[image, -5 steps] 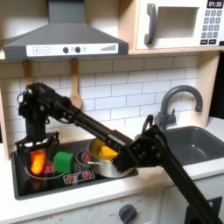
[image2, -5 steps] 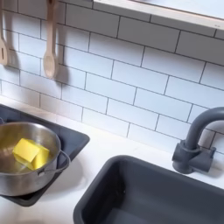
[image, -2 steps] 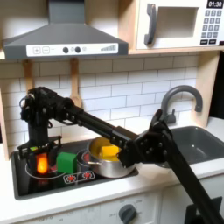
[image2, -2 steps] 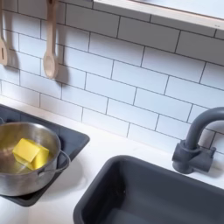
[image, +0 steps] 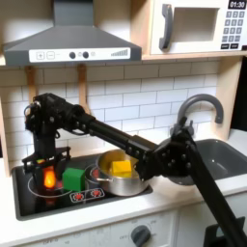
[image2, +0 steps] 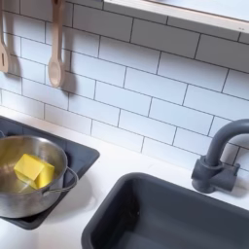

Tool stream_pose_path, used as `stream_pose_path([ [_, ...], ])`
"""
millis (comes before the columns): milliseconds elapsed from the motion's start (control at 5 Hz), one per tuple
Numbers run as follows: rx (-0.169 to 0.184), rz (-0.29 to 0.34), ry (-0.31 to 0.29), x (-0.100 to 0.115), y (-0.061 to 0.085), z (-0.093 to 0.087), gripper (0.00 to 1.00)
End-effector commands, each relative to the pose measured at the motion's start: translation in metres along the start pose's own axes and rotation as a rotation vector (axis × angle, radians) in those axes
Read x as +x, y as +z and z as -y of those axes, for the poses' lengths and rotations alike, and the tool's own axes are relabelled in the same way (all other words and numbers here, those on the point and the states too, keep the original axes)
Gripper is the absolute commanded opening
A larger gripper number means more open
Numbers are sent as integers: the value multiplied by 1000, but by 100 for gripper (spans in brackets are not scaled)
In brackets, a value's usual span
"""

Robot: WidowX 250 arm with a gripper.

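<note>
In the first exterior view my gripper (image: 47, 174) points down over the left burner of the black toy stove (image: 29, 201). Its fingers stand on either side of a small orange object (image: 46, 179), and they look shut on it. A green cube (image: 70, 178) sits just right of the gripper on the stove. Further right stands a silver pot (image: 118, 182) holding a yellow block (image: 121, 167). In the second exterior view the pot (image2: 27, 187) and the yellow block (image2: 33, 170) show at the lower left.
My black arm (image: 164, 159) crosses the counter from the lower right. A sink (image: 220, 154) with a grey faucet (image: 198, 108) lies at the first exterior view's right. Wooden spoons (image2: 56, 49) hang on the tiled wall; a range hood (image: 68, 43) overhangs the stove.
The arm's elbow has swung right toward the sink. The gripper and the orange object shifted slightly right over the burner. The pot and yellow block stayed put.
</note>
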State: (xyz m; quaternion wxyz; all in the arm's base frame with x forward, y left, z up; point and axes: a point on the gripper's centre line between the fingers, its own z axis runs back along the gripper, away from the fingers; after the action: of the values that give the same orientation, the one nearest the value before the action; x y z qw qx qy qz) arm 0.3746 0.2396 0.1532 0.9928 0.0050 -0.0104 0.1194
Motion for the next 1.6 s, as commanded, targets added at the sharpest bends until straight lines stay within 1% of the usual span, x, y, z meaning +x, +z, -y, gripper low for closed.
stream_pose_path([
  [0,-6,57,-6,0,18,9,0],
  [200,1,80,1,-3,27,10,0],
  [400,-2,102,7,-7,35,13,0],
  [600,-2,142,6,-14,53,19,0],
  [800,-11,154,5,-23,62,27,0],
  [1000,-22,152,-20,-32,65,42,0],
  [1200,-32,162,-42,-47,72,55,0],
  [1400,-40,167,-65,-55,77,65,0],
])
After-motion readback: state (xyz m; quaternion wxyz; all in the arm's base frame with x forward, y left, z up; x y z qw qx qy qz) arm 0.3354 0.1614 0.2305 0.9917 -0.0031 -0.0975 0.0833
